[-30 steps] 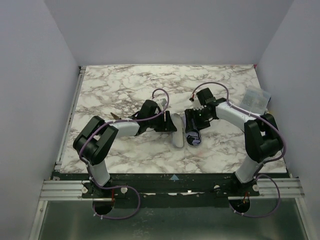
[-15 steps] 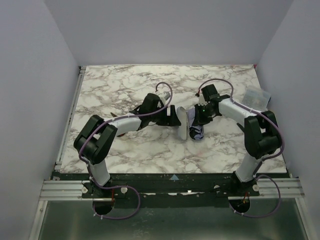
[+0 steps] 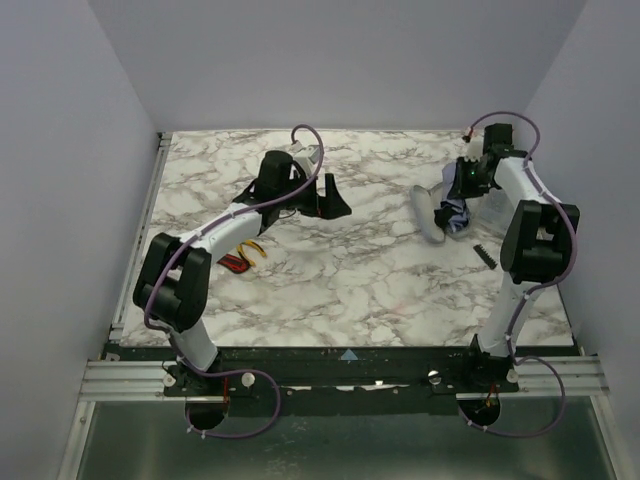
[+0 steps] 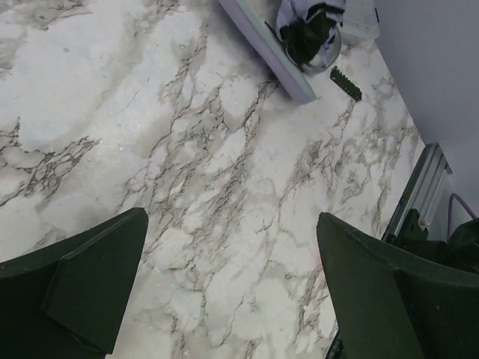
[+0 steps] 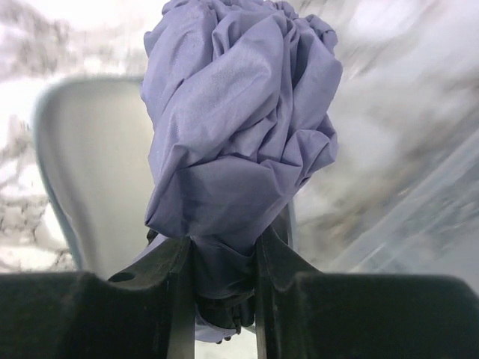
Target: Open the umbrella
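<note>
**Right gripper clamps folded umbrella at far side of table; left gripper hangs open**

The marble table (image 3: 330, 285) carries the whole scene; the left arm (image 3: 220, 232) reaches forward and inward from its base, its forearm slanted toward the table's middle; the right arm (image 3: 540, 240) rises steeply from its base and stretches to the far right part of the table, its wrist turned inward.

The right gripper (image 3: 466, 183) is clamped on the umbrella (image 5: 239, 127), its two black fingers (image 5: 176, 299) pinching the lower end of the bunched lavender fabric; the canopy is folded and crumpled, bulging out ahead of the fingertips; in the overhead view the bundle (image 3: 452, 212) hangs just below and inward of this gripper.

A pale open case (image 3: 424, 212) lies just beyond the umbrella on the gripper's inward side, filling the left background of the right wrist view (image 5: 82, 172).

The left gripper (image 4: 230, 217) is spread wide with nothing between its fingers, tilted down over bare marble, well apart from the umbrella (image 4: 310, 30); the case (image 4: 262, 37) lies well to its right.

A small black ridged strip (image 3: 483, 255) rests on the table, nearer the robot's base than the right gripper; red and yellow objects (image 3: 240, 260) sit behind the left gripper, beside that arm's forearm.
</note>
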You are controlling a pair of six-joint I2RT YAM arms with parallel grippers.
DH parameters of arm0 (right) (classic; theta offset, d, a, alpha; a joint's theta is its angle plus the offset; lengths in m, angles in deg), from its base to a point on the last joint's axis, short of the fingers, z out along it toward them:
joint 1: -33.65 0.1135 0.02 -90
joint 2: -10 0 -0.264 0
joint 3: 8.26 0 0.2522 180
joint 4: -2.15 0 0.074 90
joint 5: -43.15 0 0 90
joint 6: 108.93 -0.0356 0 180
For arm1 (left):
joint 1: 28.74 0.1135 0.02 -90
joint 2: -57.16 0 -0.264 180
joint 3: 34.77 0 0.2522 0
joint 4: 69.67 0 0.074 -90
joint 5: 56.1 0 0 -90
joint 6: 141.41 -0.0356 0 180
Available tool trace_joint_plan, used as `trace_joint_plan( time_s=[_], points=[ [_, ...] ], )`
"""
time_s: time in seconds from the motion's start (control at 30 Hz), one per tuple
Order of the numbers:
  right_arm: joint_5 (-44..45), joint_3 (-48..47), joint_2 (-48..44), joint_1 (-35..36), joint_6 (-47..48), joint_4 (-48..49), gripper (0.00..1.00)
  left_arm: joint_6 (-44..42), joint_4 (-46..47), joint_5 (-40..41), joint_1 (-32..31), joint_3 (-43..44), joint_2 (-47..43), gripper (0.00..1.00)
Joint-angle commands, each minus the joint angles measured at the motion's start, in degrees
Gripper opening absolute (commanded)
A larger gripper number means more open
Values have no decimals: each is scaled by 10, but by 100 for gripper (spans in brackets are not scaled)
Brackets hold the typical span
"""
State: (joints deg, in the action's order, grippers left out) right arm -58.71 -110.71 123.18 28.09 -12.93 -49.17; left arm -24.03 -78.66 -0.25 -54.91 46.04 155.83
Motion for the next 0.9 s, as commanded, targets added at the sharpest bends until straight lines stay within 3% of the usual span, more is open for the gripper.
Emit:
trace_joint_plan(
  time_s=[0.0,0.3,0.47,0.6,0.7,0.87],
  points=[
    [-73,-129,42,-38,52,-36,0,-62,-47,-37,21,5,-45,99],
    [-233,-276,39,-43,36,-66,0,-101,-102,-16,81,6,-119,99],
    [-384,-274,-17,-43,-37,-14,0,-122,-96,21,126,2,-181,98],
    [-469,-220,-79,-36,-171,107,0,-150,-74,76,143,-7,-243,98],
    [-518,-148,-130,-20,-290,252,0,-190,-50,78,144,-28,-295,99],
    [-571,-21,-215,27,-450,499,0,-269,-188,-94,146,71,-299,99]
  ],
)
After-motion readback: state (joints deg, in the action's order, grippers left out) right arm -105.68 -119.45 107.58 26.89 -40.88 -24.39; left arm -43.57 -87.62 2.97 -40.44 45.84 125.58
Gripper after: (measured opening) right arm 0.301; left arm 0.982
